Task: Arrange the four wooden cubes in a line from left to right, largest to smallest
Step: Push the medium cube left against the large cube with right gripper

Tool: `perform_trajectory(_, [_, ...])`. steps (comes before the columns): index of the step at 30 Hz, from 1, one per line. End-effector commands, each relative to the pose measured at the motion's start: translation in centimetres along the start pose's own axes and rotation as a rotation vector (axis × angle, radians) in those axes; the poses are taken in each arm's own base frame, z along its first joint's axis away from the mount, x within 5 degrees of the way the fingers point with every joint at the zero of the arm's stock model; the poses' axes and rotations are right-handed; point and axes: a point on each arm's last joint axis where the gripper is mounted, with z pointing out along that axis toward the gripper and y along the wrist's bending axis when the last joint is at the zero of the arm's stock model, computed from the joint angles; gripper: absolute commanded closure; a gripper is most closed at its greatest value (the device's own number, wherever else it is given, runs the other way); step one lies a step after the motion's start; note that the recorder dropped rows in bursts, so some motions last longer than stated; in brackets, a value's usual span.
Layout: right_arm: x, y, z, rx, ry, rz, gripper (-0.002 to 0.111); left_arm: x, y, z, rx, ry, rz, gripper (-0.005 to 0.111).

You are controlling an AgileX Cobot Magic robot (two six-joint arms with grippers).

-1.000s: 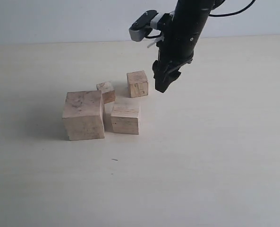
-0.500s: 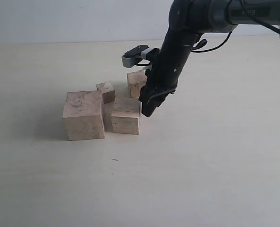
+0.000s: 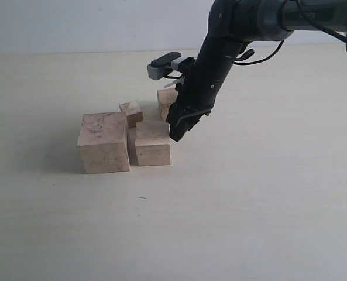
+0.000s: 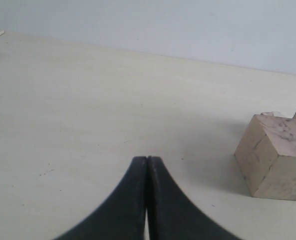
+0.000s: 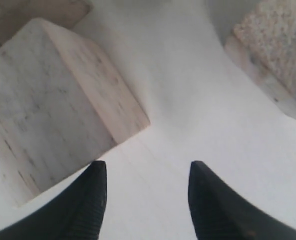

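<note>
Four pale wooden cubes sit left of centre on the table. The largest cube (image 3: 103, 142) is on the left, and the second-largest (image 3: 153, 142) stands right beside it. The smallest (image 3: 131, 112) lies behind the two. The third cube (image 3: 166, 98) is farther back, partly hidden by my right arm. My right gripper (image 3: 178, 130) is low at the right side of the second-largest cube (image 5: 53, 110). Its jaws (image 5: 145, 172) are open with only table between them. My left gripper (image 4: 147, 160) is shut and empty, off to the side of the largest cube (image 4: 275, 155).
The pale table (image 3: 267, 193) stretches flat around the cubes, with a light wall behind it. A small dark speck (image 3: 142, 198) lies in front of the cubes. The right arm's wrist camera (image 3: 164, 63) sticks out above the third cube.
My right gripper came down and to the left, from beside the third cube to the second-largest cube. That cube shifted slightly left and squared up, with a narrow gap still left to the largest cube.
</note>
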Motion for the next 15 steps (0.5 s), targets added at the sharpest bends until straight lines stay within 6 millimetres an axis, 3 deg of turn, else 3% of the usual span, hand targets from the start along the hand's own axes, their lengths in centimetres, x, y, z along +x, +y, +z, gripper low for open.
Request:
perform_trajectory(1, [-0.64,0.77,-0.12,-0.033,-0.04,-0.013,0.06,0.05,-0.01,0.01,0.003,-0.006,-0.001,0.107])
perform_trajectory(15, [-0.67,1.31,-0.03,-0.064,-0.029,-0.027,0.06,0.05,-0.01,0.01,0.003,-0.006,-0.001,0.107])
